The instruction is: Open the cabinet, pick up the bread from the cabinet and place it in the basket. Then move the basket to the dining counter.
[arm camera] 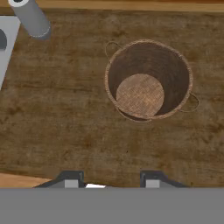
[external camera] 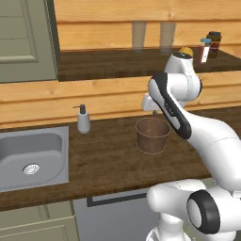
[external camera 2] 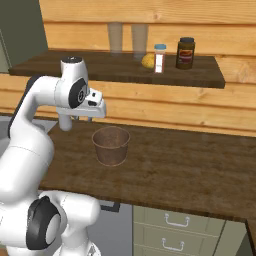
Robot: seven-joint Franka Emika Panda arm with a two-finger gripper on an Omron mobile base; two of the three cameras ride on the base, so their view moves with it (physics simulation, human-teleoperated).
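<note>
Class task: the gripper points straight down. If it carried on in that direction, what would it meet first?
Most likely the bare wooden worktop: the gripper points down just beside the empty basket, though depth is hard to judge.

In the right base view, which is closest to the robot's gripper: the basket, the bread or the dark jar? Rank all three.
From the gripper:
1. Basket, just right of it on the worktop.
2. Bread, up on the shelf.
3. Dark jar, farther right on that shelf.

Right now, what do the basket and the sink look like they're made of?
The basket looks like woven brown wicker or rattan with a matte finish: a criss-cross weave shows on its floor and rim. The sink looks like brushed steel, smooth grey with a soft sheen and a round metal drain, though the render leaves that open.
</note>
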